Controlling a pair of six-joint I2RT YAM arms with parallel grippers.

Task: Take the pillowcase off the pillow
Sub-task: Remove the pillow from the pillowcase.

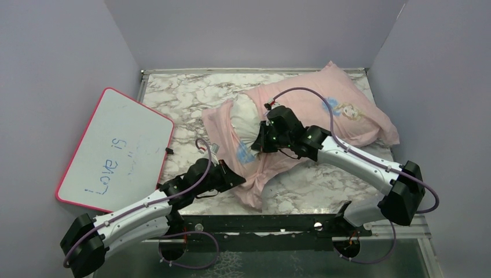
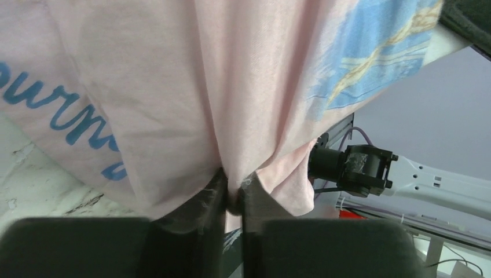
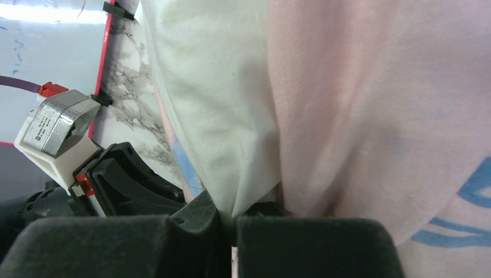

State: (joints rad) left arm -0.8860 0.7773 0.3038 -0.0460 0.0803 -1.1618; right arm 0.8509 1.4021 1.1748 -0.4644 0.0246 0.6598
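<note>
Gripping is seen on both sides at once. The left gripper (image 2: pixel 234 190) is clamped onto a gathered fold of the pale pink pillowcase (image 2: pixel 173 87), and its fingers (image 2: pixel 202 214) are pressed together with the cloth caught between them. Blue lettering is seen on the fabric to one side of that pinch, and a blue and yellow printed patch on the other.

The right gripper (image 3: pixel 231 219) is closed on a corner of the plain white pillow (image 3: pixel 214 104), with the white cloth drawn down into the narrow slot between its pads (image 3: pixel 197 223). Pink fabric hangs just beside that grip, touching the white.

From above, the cased pillow is seen lying diagonally on the marble table (image 1: pixel 185 98), from the far right corner down toward the near middle. White stuffing bulges out of the case's left side, and the right gripper is planted there. The left gripper is set at the near lower part of the pink cloth. A small princess print shows near the far right end. A pink-edged whiteboard (image 1: pixel 116 150) with blue handwriting leans at the left, apart from the pillow.
</note>
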